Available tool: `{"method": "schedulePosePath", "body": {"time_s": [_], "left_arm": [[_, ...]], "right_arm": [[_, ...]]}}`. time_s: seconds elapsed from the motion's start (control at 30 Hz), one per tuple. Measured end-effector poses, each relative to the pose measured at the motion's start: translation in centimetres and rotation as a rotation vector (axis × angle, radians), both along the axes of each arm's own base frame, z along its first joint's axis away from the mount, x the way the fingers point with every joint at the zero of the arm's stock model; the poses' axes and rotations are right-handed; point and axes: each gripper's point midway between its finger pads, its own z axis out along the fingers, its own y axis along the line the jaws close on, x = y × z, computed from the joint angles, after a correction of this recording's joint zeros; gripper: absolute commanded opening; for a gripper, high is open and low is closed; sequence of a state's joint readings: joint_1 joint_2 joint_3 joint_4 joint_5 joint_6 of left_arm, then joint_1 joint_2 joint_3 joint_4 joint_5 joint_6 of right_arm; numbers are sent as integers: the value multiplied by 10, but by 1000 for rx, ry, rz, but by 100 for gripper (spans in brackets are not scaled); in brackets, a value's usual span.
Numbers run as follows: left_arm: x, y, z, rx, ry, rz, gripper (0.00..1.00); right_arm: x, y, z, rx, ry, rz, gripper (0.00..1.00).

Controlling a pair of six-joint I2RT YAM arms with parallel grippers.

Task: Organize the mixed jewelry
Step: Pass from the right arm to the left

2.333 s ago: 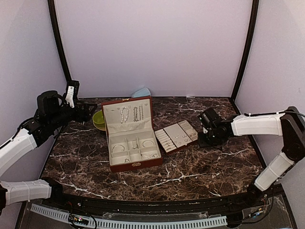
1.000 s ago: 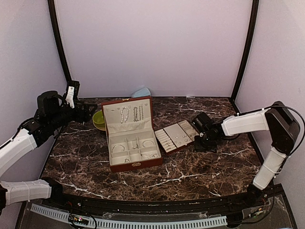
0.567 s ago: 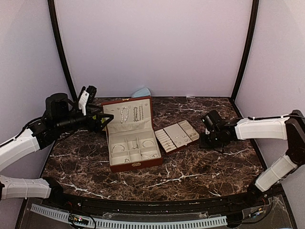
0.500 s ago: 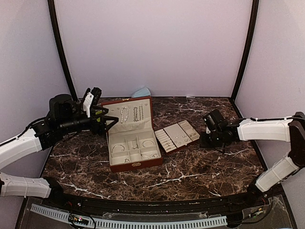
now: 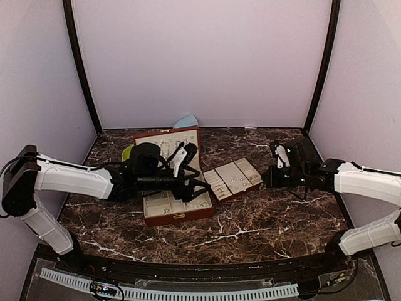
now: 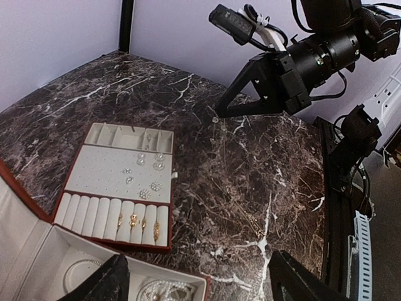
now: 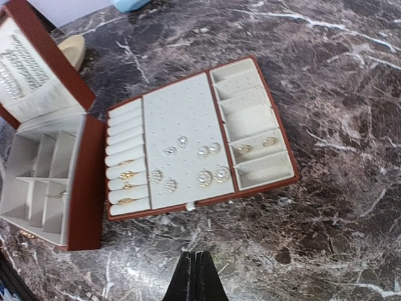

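The reddish-brown case (image 5: pixel 178 217) is sitting open nearest the arms on the marble table (image 5: pixel 263 219), and a thin bangle (image 6: pixel 76 274) is lying in one of its front compartments. The left gripper (image 6: pixel 199 263) is hovering just over those compartments, its fingers spread wide and gripping nothing. Just right of the case, a flat tray (image 7: pixel 182 113) is holding pearl-like earrings (image 7: pixel 208 150) on its middle panel and tiny rings (image 7: pixel 127 184) in the rolls at its case-side end. The right gripper (image 7: pixel 193 266) is hanging above the table beside the tray, fingers pressed together (whether anything tiny is pinched there cannot be told). Farther back, bead strands (image 7: pixel 25 59) are lying against the raised lid. A green bowl (image 5: pixel 127 152) is sitting behind the case to its left, and a pale blue object (image 5: pixel 186 121) is resting by the back wall.
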State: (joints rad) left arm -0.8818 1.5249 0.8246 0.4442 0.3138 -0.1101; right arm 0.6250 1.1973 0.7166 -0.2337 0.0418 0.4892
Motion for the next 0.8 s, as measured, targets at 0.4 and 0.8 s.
{"method": "schedulePosePath", "body": {"time_s": [0.4,0.8], "left_arm": [[7,-68,-7,-152,21,-108,79],[-2,-104,-35,-136,65,-169,79]], "right_arm": [[-13,23,29,134,-30,125,0],[-27,47,57,261,-47,257,0]]}}
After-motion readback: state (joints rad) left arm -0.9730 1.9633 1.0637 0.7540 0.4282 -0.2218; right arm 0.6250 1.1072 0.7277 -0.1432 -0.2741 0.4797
